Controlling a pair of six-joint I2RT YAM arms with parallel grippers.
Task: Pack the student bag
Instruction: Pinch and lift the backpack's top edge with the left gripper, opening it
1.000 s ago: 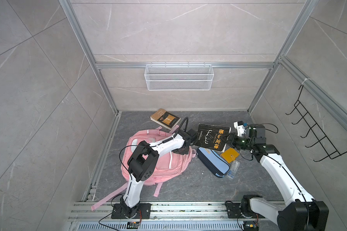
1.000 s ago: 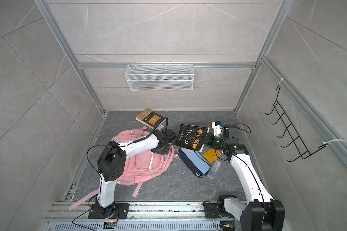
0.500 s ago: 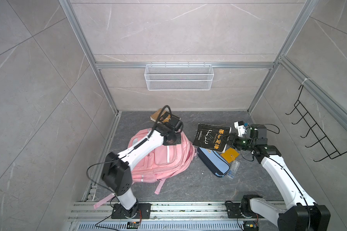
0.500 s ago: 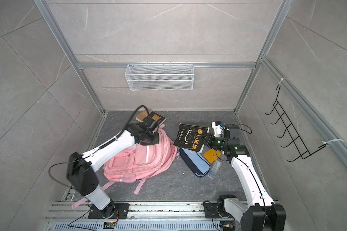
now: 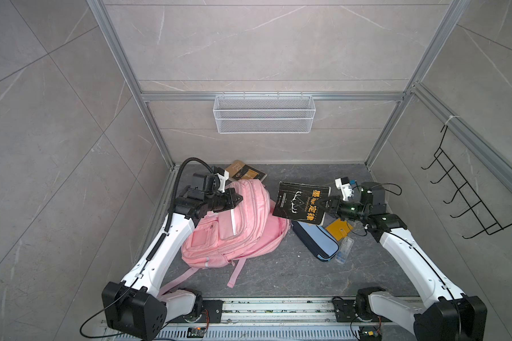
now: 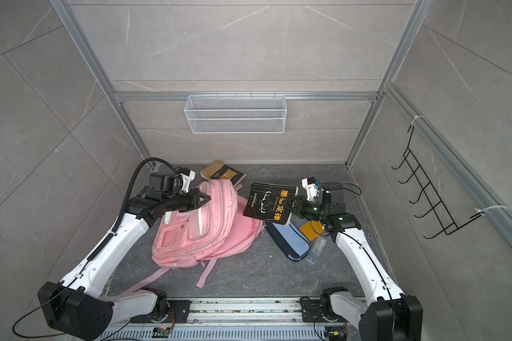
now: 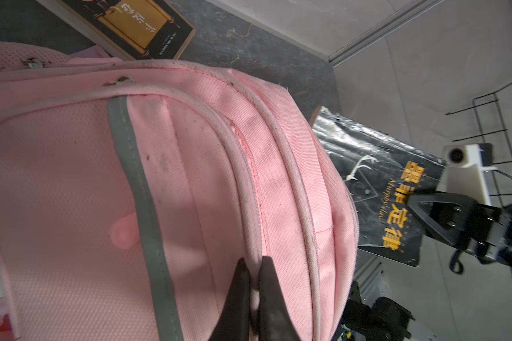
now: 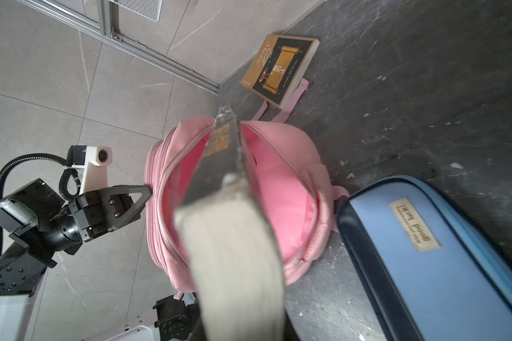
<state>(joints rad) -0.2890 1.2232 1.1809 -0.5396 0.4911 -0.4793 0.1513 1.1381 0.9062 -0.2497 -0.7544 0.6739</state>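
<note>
1. L arm swung from student bag's (image 5: 243, 233) right side to its left. L fingers (image 7: 268, 298) now pinch its piping, pressed nearly together.
2. Student bag on desk (image 5: 278, 274); top now raised, mouth gaping.
3. R fingers (image 7: 414, 200) still pinch black book (image 5: 303, 203) just right of bag; prob. ready to insert.

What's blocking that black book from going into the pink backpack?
Nothing visible. The right gripper holds the black book beside the pink backpack, whose open mouth faces it; the left gripper pinches its outer seam, clear of the opening.
</note>
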